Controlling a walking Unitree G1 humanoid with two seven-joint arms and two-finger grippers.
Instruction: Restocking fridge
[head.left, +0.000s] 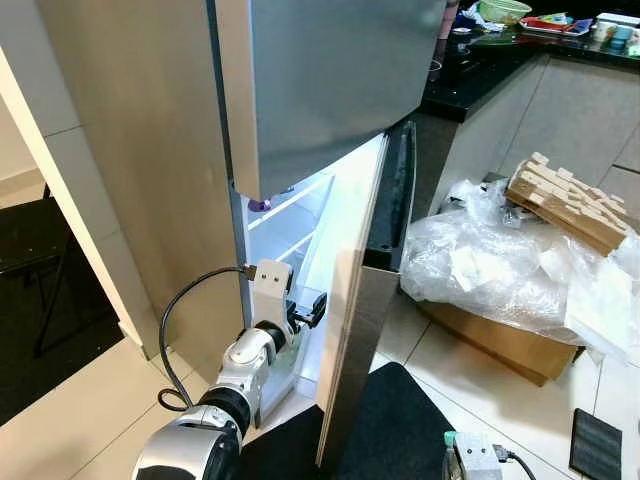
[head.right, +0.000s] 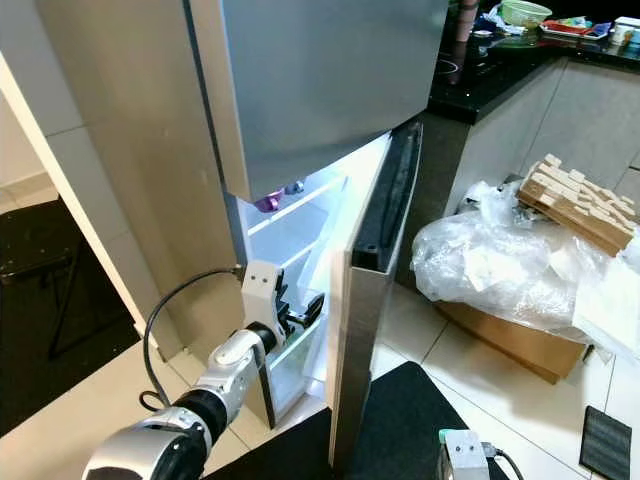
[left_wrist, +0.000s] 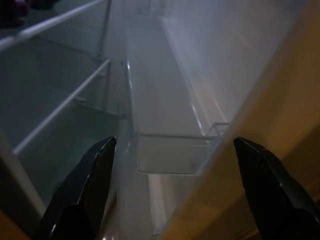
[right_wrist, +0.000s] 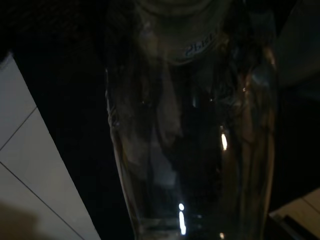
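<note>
Low in the centre-left of the head view, the left gripper reaches into the lit fridge through the gap beside its half-open door, fingers spread wide and empty before a clear door bin. Close against the right wrist camera stands a clear bottle; whether the right gripper grasps it I cannot tell. At right, crumpled plastic wrap covers a cardboard box.

Left claw inside the open fridge, cardboard box right.
</note>
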